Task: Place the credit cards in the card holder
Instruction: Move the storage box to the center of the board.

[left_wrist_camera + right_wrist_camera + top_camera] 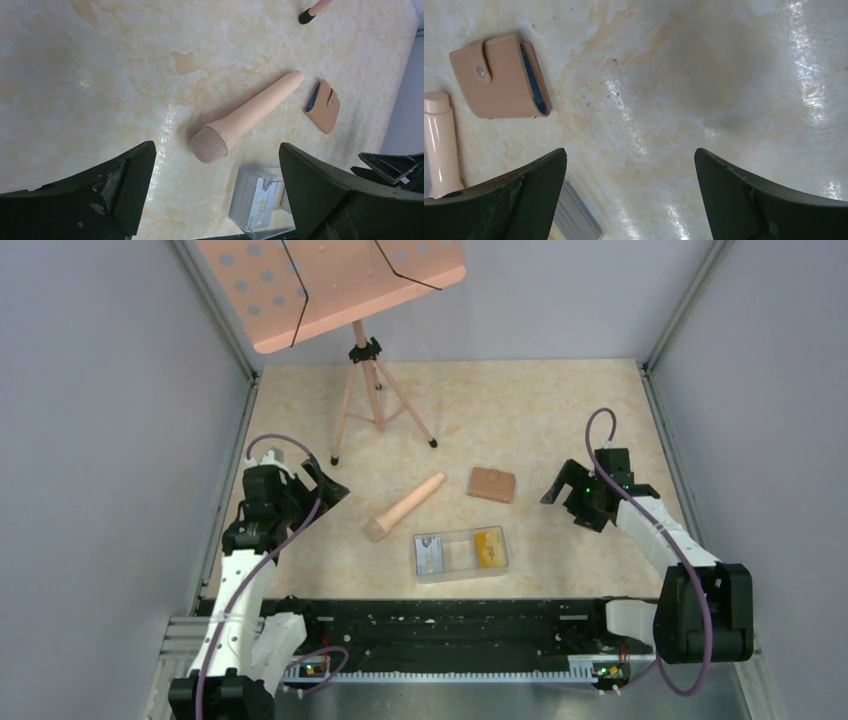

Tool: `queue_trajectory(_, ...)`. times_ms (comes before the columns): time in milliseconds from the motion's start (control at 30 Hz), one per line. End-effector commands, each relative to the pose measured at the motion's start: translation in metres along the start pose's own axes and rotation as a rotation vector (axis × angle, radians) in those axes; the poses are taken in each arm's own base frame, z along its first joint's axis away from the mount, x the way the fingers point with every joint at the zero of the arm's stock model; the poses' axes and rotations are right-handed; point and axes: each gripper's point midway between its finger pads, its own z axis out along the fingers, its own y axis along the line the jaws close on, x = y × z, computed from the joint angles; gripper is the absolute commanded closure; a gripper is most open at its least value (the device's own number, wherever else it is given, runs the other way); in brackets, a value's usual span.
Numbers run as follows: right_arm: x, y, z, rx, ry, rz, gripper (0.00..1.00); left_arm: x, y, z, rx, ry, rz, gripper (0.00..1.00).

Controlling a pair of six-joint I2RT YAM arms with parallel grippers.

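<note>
The left claw (pixel 327 484) hangs spread and empty over the left side of the marbled beige worktop (pixel 560 410). Just right of it lies a peach-coloured toy microphone (pixel 405 507), mesh head toward the near-left. It is in the way of a straight sweep, so I would route that arm around the near side of it.

The pale grey-blue plastic credit cards (pixel 257 200) sit in the left end of a clear rectangular plastic tray (pixel 460 554). The yellow-orange cards (pixel 490 547) are in its right end. The tray lies right of and nearer than the left claw, and left of and nearer than the right one. The grey-blue stack lies flat, face up.

No card is lifted yet. Picking one likely calls for coming down steeply with the jaws across a single card's thin edges, clear of the tray wall.

The small tan leather card holder (pixel 499 77) lies just beyond the tray, snapped shut with a blue edge showing. It probably needs opening or steadying.

The right claw (pixel 563 495) is spread and empty too, with the holder close to its left.
</note>
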Motion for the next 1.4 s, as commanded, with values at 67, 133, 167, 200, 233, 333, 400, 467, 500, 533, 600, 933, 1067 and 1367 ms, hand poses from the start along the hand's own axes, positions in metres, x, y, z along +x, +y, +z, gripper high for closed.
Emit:
queue_trajectory(67,-0.019,0.037,-0.011,-0.143,0.024,-0.039,0.01,-0.01,-0.01,0.006,0.033,-0.012,0.003,0.01)
queue_trajectory(133,-0.017,0.041,-0.01,-0.161,0.06,-0.074,0.01,-0.01,-0.012,0.011,0.05,0.002,0.014,0.01)
queue_trajectory(167,-0.017,0.043,-0.011,-0.168,0.073,-0.093,0.01,-0.008,-0.014,0.014,0.071,0.014,0.032,0.01)
queue_trajectory(200,-0.016,0.043,-0.01,-0.171,0.085,-0.112,0.02,-0.006,-0.015,0.017,0.087,0.027,0.046,0.01)
queue_trajectory(233,-0.016,0.044,-0.01,-0.176,0.097,-0.128,0.02,-0.004,-0.016,0.02,0.101,0.044,0.051,0.01)
queue_trajectory(333,-0.008,0.048,-0.008,-0.213,0.147,-0.175,0.07,0.007,-0.015,0.03,0.117,0.12,0.058,0.01)
queue_trajectory(400,0.003,0.051,-0.004,-0.233,0.194,-0.212,0.11,0.017,-0.015,0.035,0.129,0.19,0.055,0.01)
queue_trajectory(467,0.018,0.056,-0.001,-0.248,0.255,-0.254,0.15,0.029,-0.016,0.039,0.139,0.256,0.038,0.03)
queue_trajectory(500,0.025,0.06,0.0,-0.263,0.285,-0.269,0.17,0.035,-0.017,0.042,0.142,0.28,0.033,0.03)
queue_trajectory(533,0.033,0.063,0.0,-0.276,0.317,-0.281,0.18,0.04,-0.019,0.044,0.145,0.301,0.035,0.04)
queue_trajectory(600,0.048,0.068,0.001,-0.289,0.371,-0.306,0.21,0.052,-0.027,0.048,0.158,0.331,0.067,0.04)
queue_trajectory(933,0.075,0.087,-0.027,-0.359,0.453,-0.371,0.33,0.088,-0.073,0.064,0.209,0.405,0.111,0.07)
queue_trajectory(1067,0.081,0.089,-0.039,-0.389,0.483,-0.355,0.34,0.101,-0.081,0.067,0.208,0.453,0.136,0.08)
queue_trajectory(1367,0.103,0.085,-0.053,-0.418,0.582,-0.332,0.38,0.118,-0.082,0.072,0.191,0.493,0.127,0.08)
